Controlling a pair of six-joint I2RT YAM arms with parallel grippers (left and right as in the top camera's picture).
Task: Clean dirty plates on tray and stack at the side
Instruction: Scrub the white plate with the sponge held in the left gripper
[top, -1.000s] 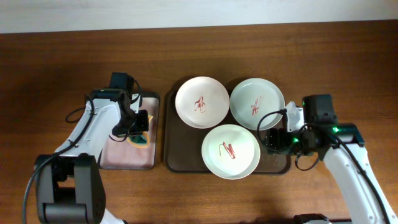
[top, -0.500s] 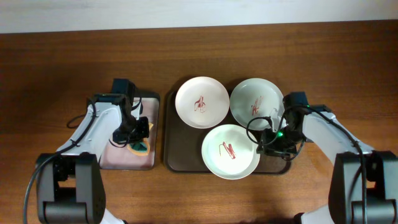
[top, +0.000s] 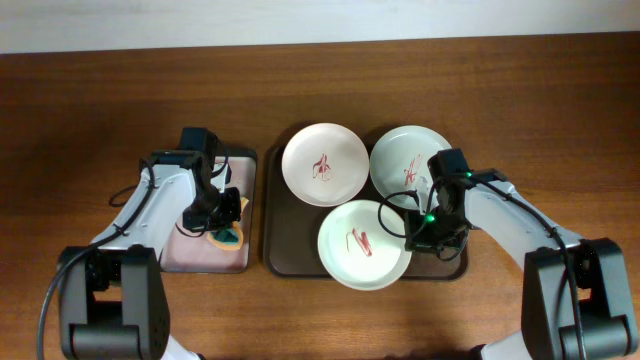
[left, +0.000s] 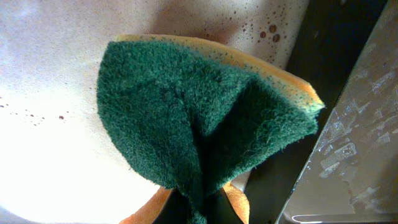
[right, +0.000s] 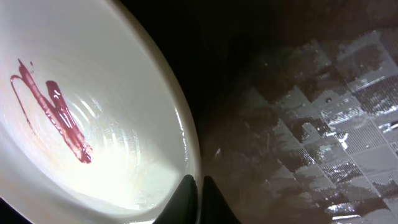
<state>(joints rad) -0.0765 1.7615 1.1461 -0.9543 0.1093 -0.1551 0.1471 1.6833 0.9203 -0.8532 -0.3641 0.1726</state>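
This looks like a robotics test bench, not a working kitchen. Two black-and-white robot arms (top: 140, 205) (top: 510, 210) trailing loose cables sit at a brown wooden table (top: 100, 100) against a pale wall (top: 300, 20). Three round shallow plates (top: 325, 165) (top: 412, 165) (top: 364, 245), each scribbled in red, on a dark brown rectangular tray (top: 285, 245), and a green-and-yellow sponge (left: 174, 112), look staged.

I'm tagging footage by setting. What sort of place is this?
Likely a robotics lab staged for dishwashing, not a kitchen: robot arms at a wooden table, red-smeared plates on a brown tray, the left gripper pinching a green sponge.
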